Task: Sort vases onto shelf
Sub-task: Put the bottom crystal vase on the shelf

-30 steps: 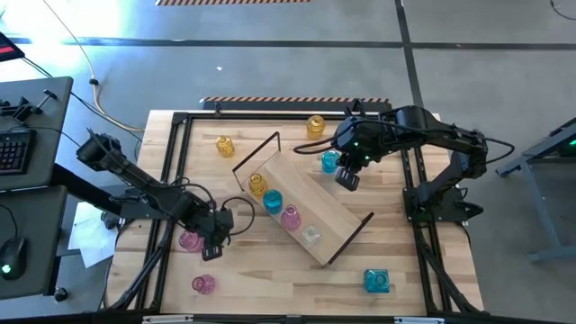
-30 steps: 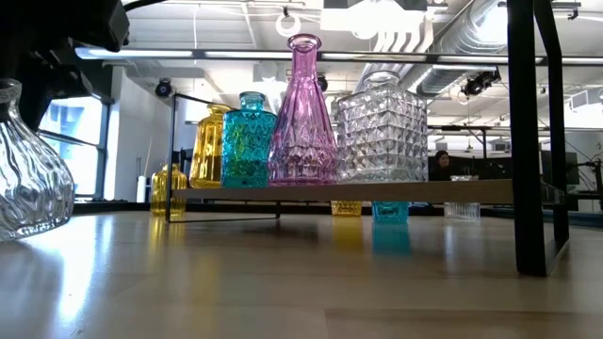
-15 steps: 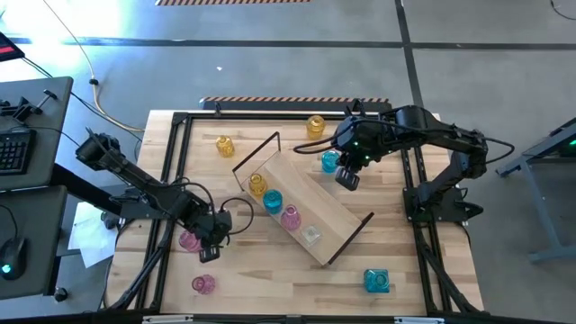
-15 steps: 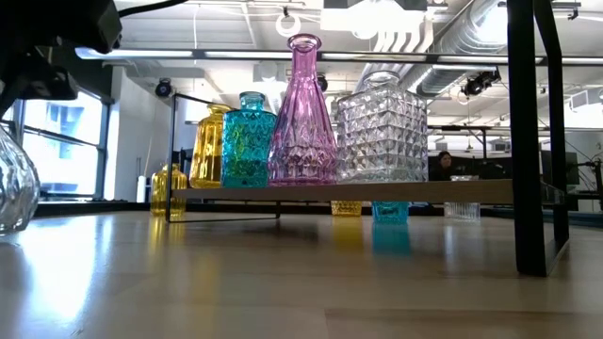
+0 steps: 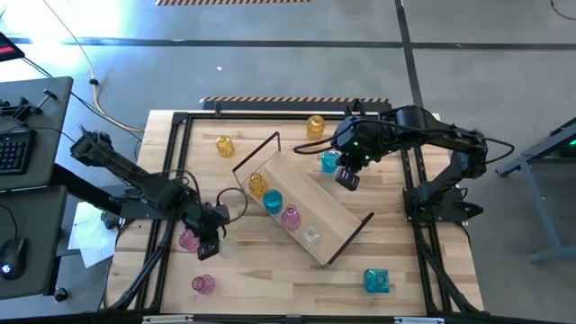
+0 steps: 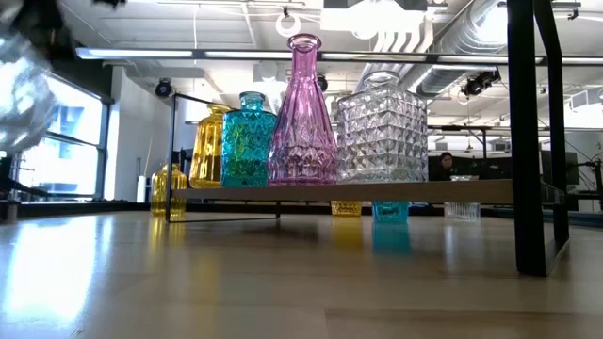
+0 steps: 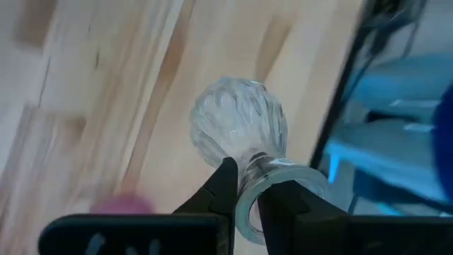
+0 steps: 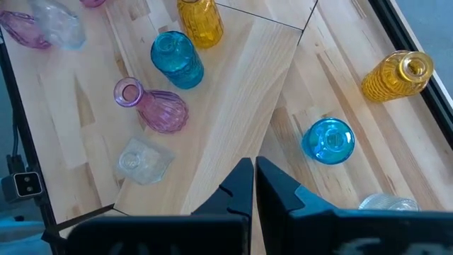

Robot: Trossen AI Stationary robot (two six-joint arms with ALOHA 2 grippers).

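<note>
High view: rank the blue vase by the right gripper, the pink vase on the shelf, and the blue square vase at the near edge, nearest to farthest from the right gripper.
From the right gripper:
1. Blue vase, on the table right beside it.
2. Pink vase, on the shelf, mid-table.
3. Blue square vase, alone by the table's near edge.

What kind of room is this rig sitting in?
Probably an industrial lab or workshop: exposed ceiling ducts, a bare concrete floor, and a desk with a keyboard beside the table.
</note>
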